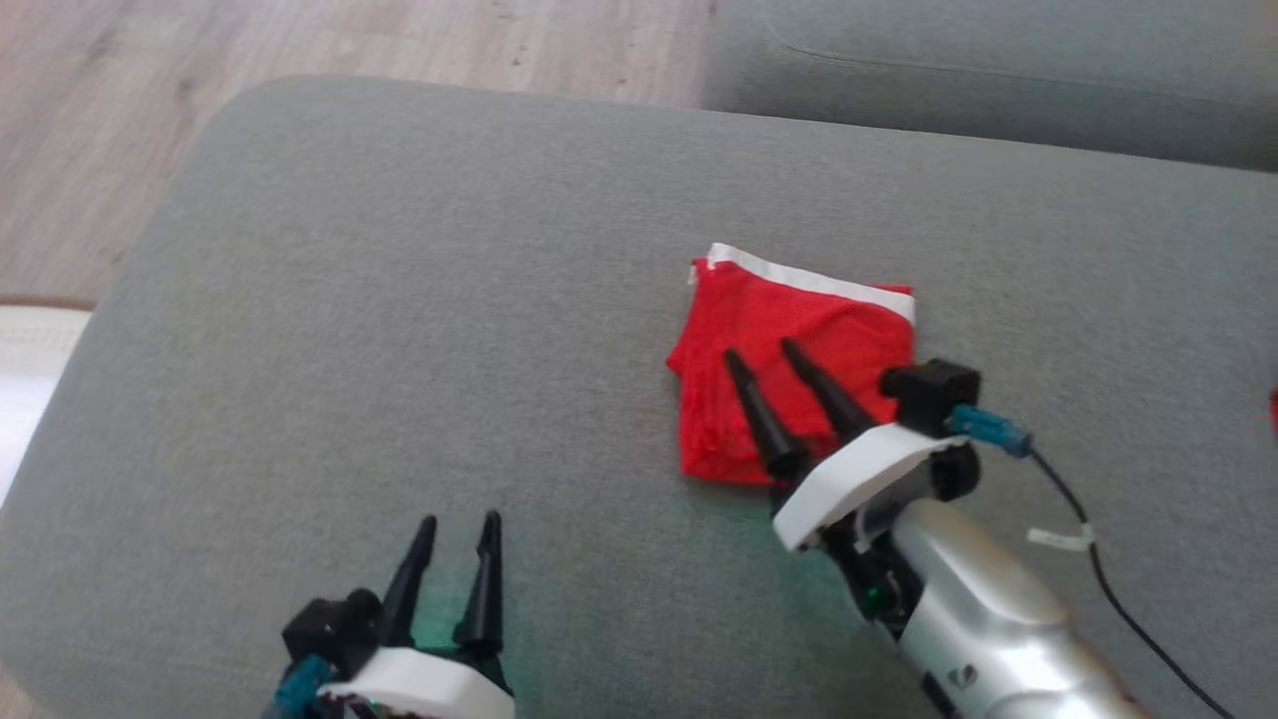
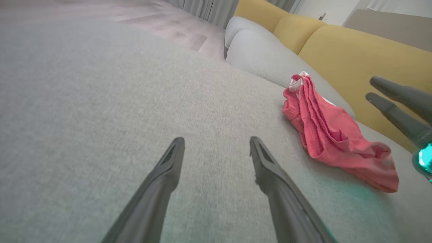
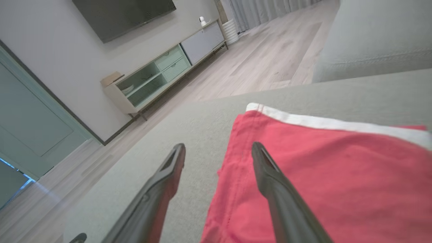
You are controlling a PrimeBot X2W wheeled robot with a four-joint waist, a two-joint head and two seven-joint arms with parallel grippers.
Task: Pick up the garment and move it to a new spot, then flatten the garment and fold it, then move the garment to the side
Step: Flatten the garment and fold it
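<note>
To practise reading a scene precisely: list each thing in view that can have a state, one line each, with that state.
red garment: folded, lying on the grey cushion, white band along its far edge, not held.
right gripper: open, empty, fingers over the garment's near part.
left gripper: open, empty, apart from the garment.

right end effector point(image 1: 760, 350): black tapered fingers point(image 1: 764, 419), white wrist point(image 1: 859, 479), silver forearm point(image 1: 983, 619), blue plug point(image 1: 993, 427)

Grey sofa point(image 1: 399, 300), wood floor point(image 1: 100, 100), TV cabinet point(image 3: 162, 76)
</note>
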